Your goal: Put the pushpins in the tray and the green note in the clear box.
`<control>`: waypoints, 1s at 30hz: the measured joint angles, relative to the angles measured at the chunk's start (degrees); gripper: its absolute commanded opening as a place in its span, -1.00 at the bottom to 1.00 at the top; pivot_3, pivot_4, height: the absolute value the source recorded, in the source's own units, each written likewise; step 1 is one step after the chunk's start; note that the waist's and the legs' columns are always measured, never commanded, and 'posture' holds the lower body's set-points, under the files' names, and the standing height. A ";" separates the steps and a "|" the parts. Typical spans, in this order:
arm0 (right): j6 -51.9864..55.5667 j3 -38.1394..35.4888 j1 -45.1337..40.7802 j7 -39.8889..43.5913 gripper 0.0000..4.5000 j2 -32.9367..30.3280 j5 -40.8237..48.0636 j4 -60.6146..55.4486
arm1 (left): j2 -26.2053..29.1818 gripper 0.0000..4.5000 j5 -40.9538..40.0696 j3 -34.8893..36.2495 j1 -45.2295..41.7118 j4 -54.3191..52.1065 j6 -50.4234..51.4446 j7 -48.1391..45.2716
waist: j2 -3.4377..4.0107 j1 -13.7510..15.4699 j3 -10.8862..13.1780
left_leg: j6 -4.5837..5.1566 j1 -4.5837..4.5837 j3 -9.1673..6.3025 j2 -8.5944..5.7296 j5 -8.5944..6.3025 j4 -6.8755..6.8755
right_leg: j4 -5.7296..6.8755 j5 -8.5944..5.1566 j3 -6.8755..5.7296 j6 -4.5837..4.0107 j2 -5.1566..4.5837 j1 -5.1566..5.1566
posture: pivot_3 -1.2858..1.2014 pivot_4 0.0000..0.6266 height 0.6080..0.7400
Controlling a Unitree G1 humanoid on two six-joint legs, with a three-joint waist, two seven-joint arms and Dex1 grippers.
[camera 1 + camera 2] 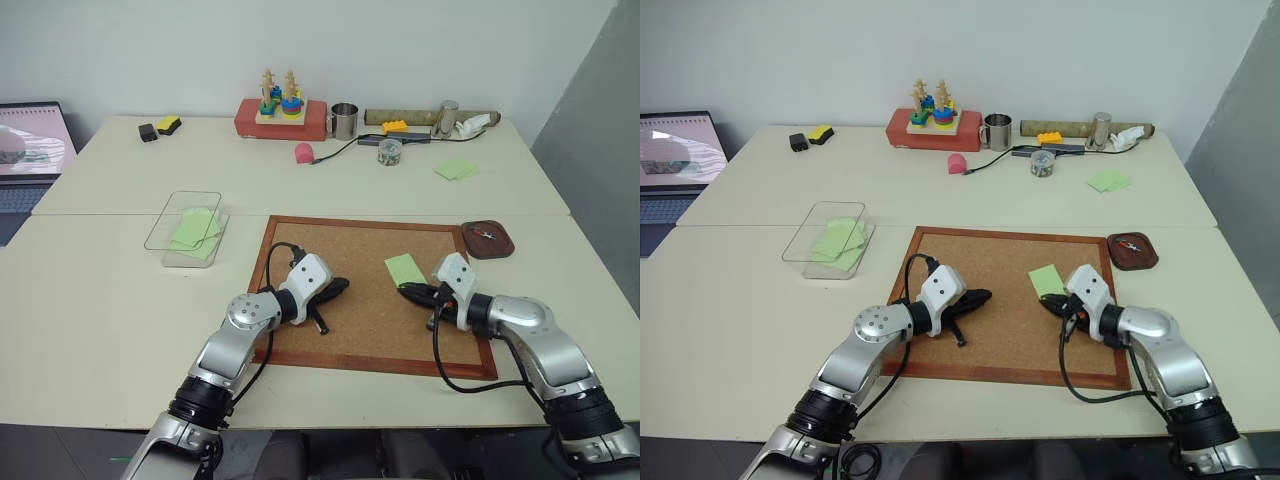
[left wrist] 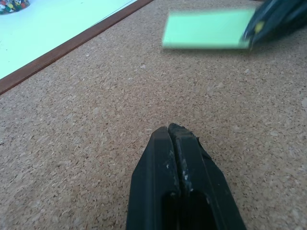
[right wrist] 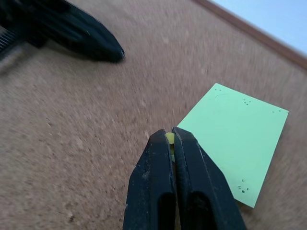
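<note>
The right gripper (image 3: 170,136) is hovering over the corkboard (image 1: 350,330) at the near corner of the green note (image 1: 405,268); its jaws are pressing shut on a small yellow thing, seemingly one of the pushpins (image 3: 169,139), whose head is peeking out between the tips; the note is lifted off the cork and moving along with the tips, with tiny pinholes showing at its corners. The left gripper (image 2: 171,129) is resting low over the bare cork toward the board's middle, well apart from the note; its jaws are closed tight together and holding nothing.

The tray (image 1: 488,240) is sitting on the surface just off the board's far right corner, with something small and red lying in it. The clear box (image 1: 160,232) is standing on the surface to the left of the board, with green paper already lying inside. A pair of green notes (image 1: 457,169) is lying far back on the right; near it a small jar (image 1: 389,152) is holding many coloured bits. A laptop (image 1: 25,150) is sitting open at the far left edge; whatever is on its screen is too small to read, and no brand or label is legible anywhere.
</note>
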 measured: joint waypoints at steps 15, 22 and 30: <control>-8.96 0.15 -4.47 0.91 -1.00 -3.50 -5.55 -4.53 | -4.40 -0.20 -31.33 14.16 0.64 -14.08 26.87 -5.17 | -0.33 -0.03 0.38 | -0.03 -0.97 -0.11 0.05 0.02 0.12 | 0.22 0.03 -0.06 0.01 0.03 -0.95 | 0.03 -0.52 1.00; -14.18 1.02 -6.41 0.73 -1.00 -3.17 -7.80 -4.22 | -10.07 0.43 -46.59 22.09 -0.10 -15.27 37.98 1.61 | -0.37 0.05 0.40 | -0.03 -0.98 -0.21 0.01 0.02 0.19 | 0.28 0.04 -0.09 -0.01 0.04 -0.94 | 0.03 -0.52 1.00; -18.24 1.53 -8.38 1.42 -1.00 -3.51 -9.77 -4.72 | -15.05 0.79 -48.34 23.04 -3.29 -10.61 38.53 6.57 | -0.38 0.12 0.40 | -0.05 -0.98 -0.24 -0.01 0.03 0.19 | 0.28 0.20 -0.11 -0.28 0.05 -0.93 | 0.03 -0.52 1.00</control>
